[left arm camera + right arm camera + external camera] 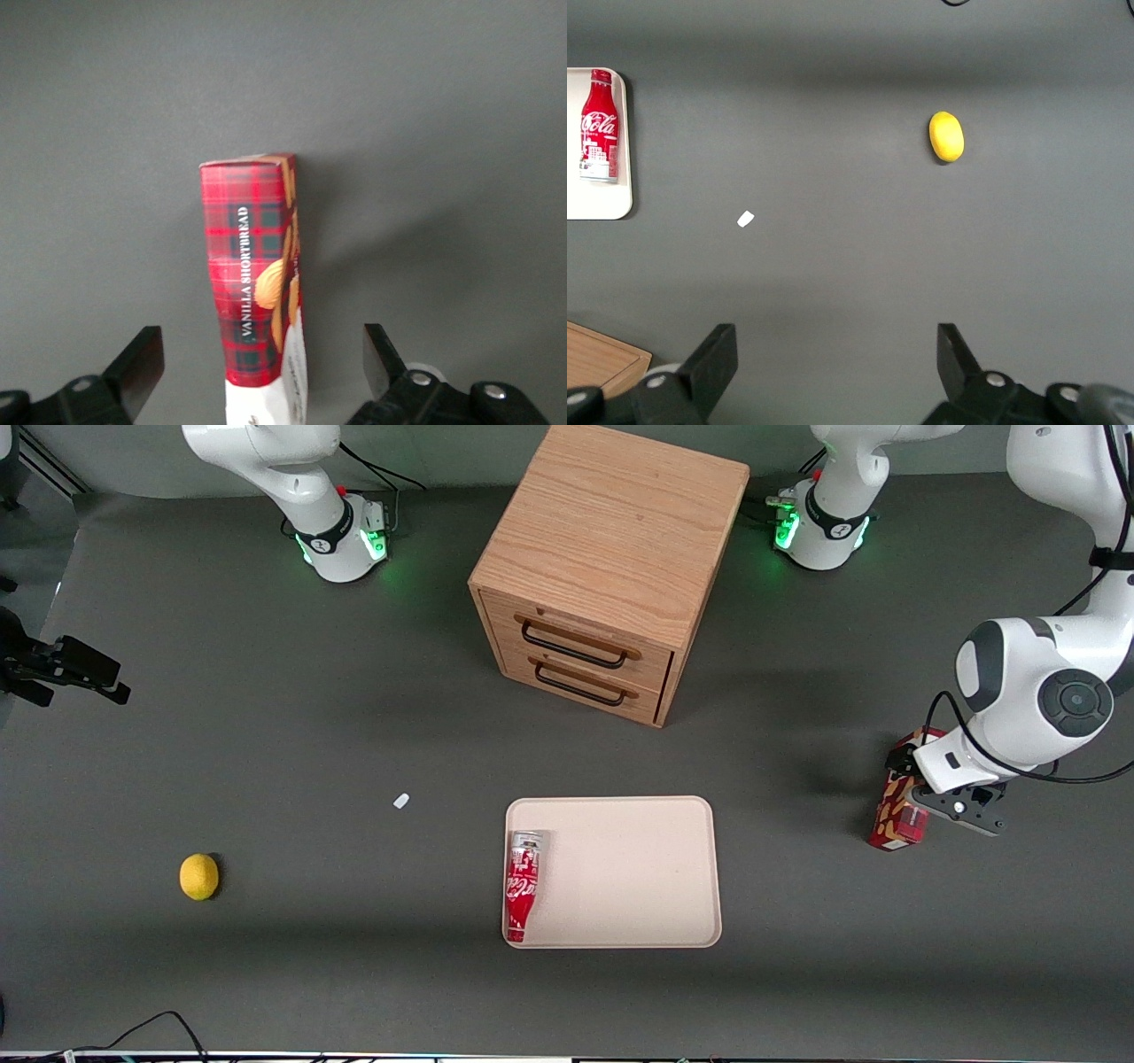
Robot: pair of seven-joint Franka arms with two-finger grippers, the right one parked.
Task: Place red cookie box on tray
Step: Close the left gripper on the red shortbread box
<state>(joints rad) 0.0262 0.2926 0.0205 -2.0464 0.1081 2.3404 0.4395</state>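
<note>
The red cookie box (pixel 897 815) is a slim tartan-red box with cookie pictures and a white end. It rests on the dark table toward the working arm's end, well apart from the tray. My left gripper (pixel 914 802) is right over it. In the left wrist view the box (pixel 252 274) runs between the two fingers of the gripper (pixel 261 363), which is open, with a gap on each side of the box. The pale cream tray (pixel 638 868) lies flat near the middle of the table, nearer the front camera than the cabinet.
A red Coca-Cola bottle-shaped can (pixel 523 884) lies in the tray along the rim toward the parked arm's end. A wooden two-drawer cabinet (pixel 602 567) stands farther back. A yellow lemon (pixel 198 876) and a small white scrap (pixel 401 801) lie toward the parked arm's end.
</note>
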